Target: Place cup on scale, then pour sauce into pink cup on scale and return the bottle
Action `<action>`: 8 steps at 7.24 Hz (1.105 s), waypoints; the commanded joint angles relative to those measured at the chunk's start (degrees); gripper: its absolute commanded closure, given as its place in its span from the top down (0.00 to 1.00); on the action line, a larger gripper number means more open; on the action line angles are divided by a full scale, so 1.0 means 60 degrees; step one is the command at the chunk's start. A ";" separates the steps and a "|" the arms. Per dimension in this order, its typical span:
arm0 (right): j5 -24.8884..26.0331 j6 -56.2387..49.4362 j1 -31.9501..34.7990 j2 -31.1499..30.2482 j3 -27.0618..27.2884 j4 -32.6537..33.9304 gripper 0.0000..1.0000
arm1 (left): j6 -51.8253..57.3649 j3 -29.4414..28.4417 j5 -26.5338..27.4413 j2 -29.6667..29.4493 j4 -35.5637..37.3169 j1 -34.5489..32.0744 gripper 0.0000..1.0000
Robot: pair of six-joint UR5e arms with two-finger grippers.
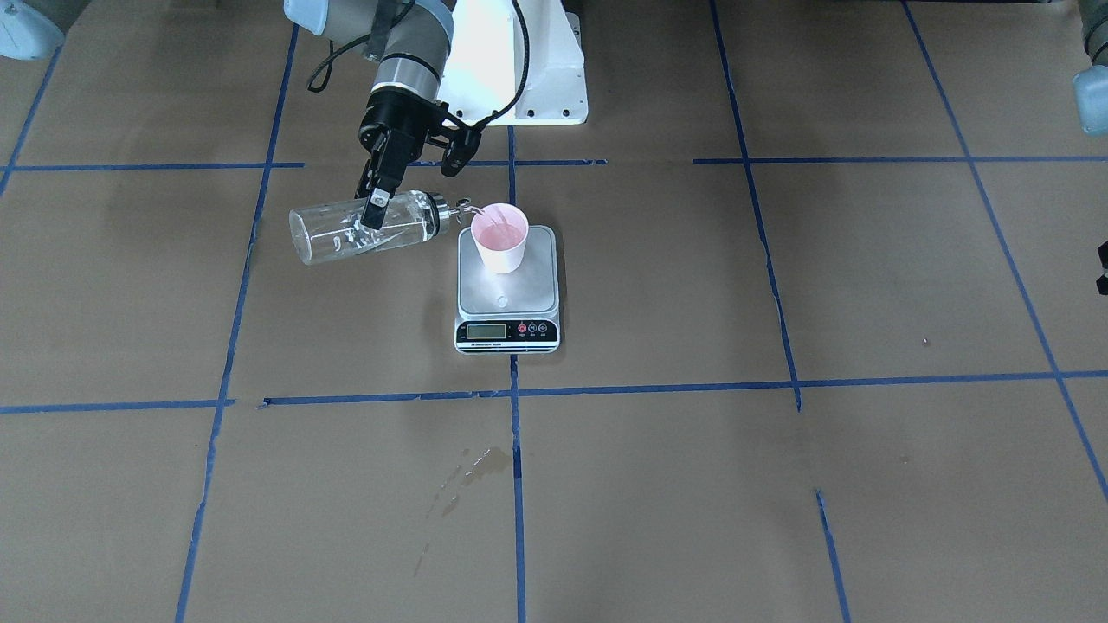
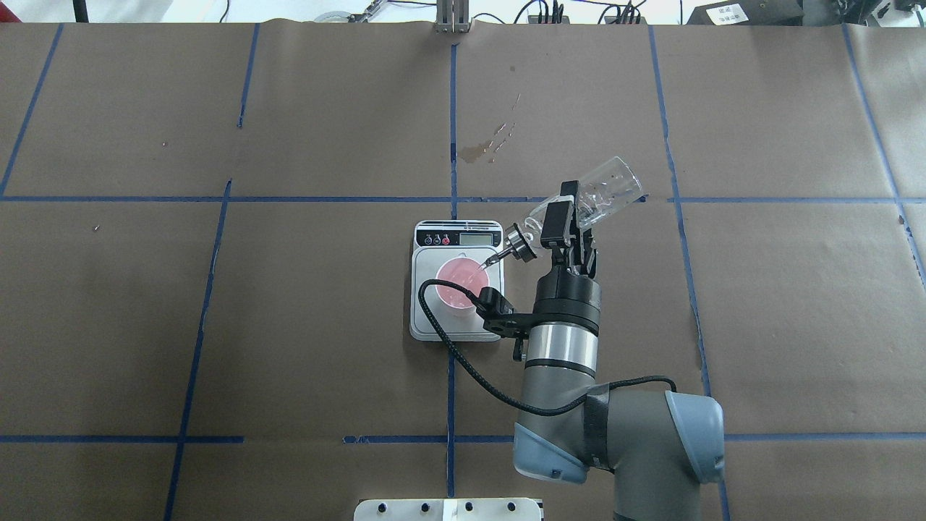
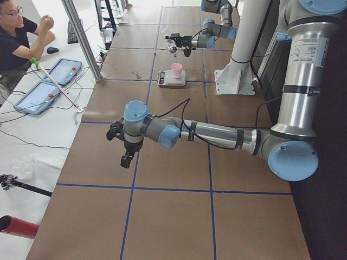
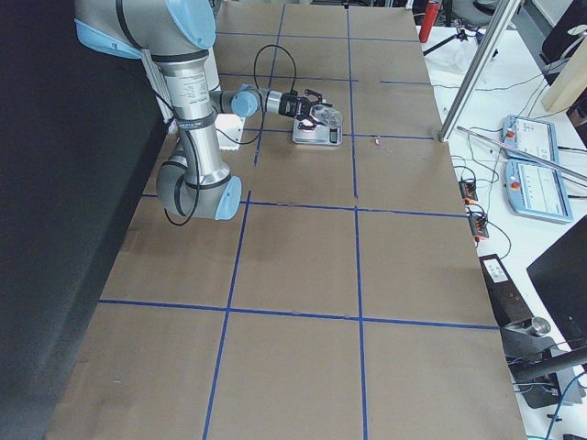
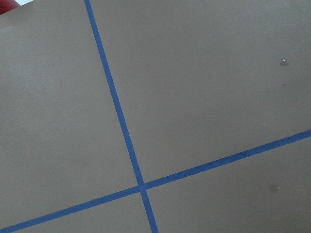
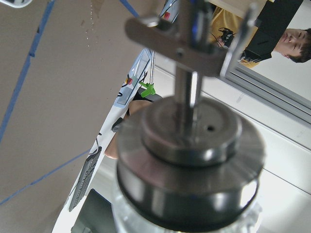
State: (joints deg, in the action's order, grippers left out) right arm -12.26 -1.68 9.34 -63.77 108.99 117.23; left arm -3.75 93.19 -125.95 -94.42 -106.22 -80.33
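The cup (image 2: 456, 286) stands on the scale (image 2: 427, 318) so the pour gets weighed. The right fingers (image 2: 555, 221) pinch the bottle (image 2: 608, 189) across its middle. Seen from overhead, it is tipped with its base toward 2 o'clock and its spout (image 2: 518, 244) above the cup's 2 o'clock rim. Whether the left fingers (image 3: 126, 160) are spread, I cannot tell.

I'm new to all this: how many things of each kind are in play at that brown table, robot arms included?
Pale pink tapered paper cup: 1
Flat white kitchen scale with a silver platform: 1
Clear glass bottle with a silver pour spout: 1
Grey robot arms: 2, the right arm and the left arm
Total: 5
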 commanded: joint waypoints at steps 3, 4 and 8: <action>-0.0781 0.3075 -0.0311 -0.0182 -0.0104 -0.1527 0.00 | -0.0005 0.0024 -0.0015 -0.0055 0.0008 0.0000 1.00; -0.1247 0.3353 -0.0327 -0.0356 -0.0104 -0.2622 0.00 | -0.0020 0.0039 -0.0015 -0.0069 0.0008 0.0000 1.00; -0.2331 0.3444 -0.0254 -0.1148 -0.0031 -0.6962 0.00 | -0.0049 0.0185 -0.0015 -0.0084 0.0008 -0.0029 1.00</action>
State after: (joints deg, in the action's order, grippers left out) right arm -23.71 18.85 7.54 -69.74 108.51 81.89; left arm -4.01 94.12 -126.03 -94.86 -106.17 -80.45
